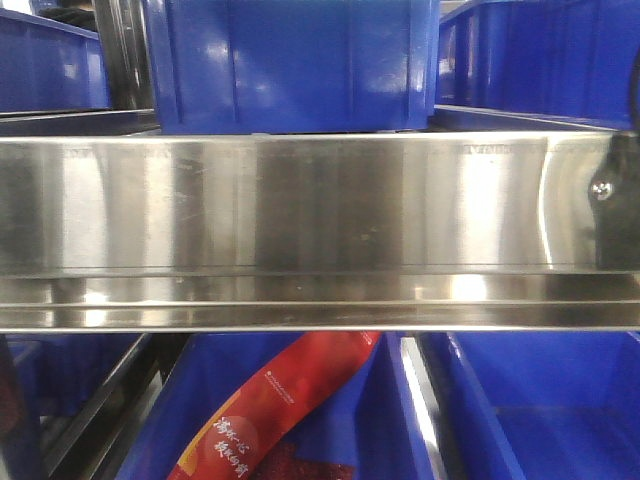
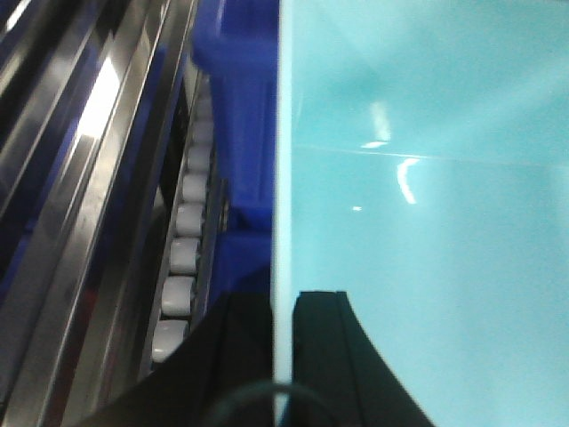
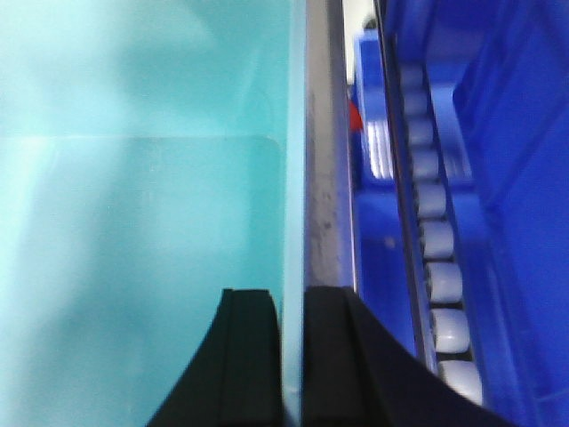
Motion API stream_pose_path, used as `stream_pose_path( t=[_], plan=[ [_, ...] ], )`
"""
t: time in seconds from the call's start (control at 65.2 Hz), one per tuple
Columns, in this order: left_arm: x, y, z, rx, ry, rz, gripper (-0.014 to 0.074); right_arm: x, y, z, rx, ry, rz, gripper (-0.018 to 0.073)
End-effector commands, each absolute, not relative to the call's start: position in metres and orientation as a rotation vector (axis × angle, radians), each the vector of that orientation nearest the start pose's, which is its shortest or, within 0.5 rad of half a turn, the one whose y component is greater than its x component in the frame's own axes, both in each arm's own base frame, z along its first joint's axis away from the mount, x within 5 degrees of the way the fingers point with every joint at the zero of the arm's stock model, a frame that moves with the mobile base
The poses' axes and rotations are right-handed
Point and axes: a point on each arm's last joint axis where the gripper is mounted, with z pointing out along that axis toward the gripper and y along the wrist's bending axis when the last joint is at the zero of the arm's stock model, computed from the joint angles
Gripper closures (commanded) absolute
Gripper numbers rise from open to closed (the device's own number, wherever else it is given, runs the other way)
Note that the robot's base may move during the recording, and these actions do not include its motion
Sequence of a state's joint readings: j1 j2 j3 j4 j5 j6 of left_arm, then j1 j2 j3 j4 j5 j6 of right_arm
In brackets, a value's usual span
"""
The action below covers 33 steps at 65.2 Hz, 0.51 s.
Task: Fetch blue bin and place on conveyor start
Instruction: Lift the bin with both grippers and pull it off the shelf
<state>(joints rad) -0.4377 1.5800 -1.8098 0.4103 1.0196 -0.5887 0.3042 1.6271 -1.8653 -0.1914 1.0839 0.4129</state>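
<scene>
The stainless-steel shelf rail (image 1: 320, 200) spans my front view from 9 to 3 o'clock. A dark royal-blue crate (image 1: 290, 60) sits above it at 12 o'clock, and more blue crates (image 1: 540, 410) lie below it.

The blue bin (image 2: 427, 222) fills my left wrist view from 12 round to 5 o'clock. Its pale turquoise inside is smooth, with glints of light on it. In my right wrist view the same bin (image 3: 133, 222) takes the whole 9 o'clock half.

My left tool (image 2: 283, 302) sits at 6 o'clock, pinching the bin's thin side wall with one black finger on each face. My right tool (image 3: 289, 298), also at 6 o'clock, clamps the opposite wall the same way, with a steel strip just outside it.

A red snack packet (image 1: 270, 410) lies tilted in the lower crate at 6 o'clock of the front view.

A row of white rollers (image 2: 182, 253) runs at 9 o'clock beside my left tool. Another row (image 3: 436, 240) runs at 3 o'clock beside my right.
</scene>
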Motion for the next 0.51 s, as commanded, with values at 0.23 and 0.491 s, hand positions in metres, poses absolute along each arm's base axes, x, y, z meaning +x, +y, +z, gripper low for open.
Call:
stream_pose_path(
  t=[0.23, 0.491],
  plan=[
    [0.298, -0.128, 0.474, -0.078, 2.099, -0.097, 0.0707, 0.3, 0.074, 0.487, 0.098, 2.155, 0.07, 0.0713],
    [0.286, -0.121, 0.497, -0.114, 2.025, -0.133, 0.0707, 0.279, 0.064, 0.502, 0.112, 2.119, 0.037, 0.0713]
  ],
)
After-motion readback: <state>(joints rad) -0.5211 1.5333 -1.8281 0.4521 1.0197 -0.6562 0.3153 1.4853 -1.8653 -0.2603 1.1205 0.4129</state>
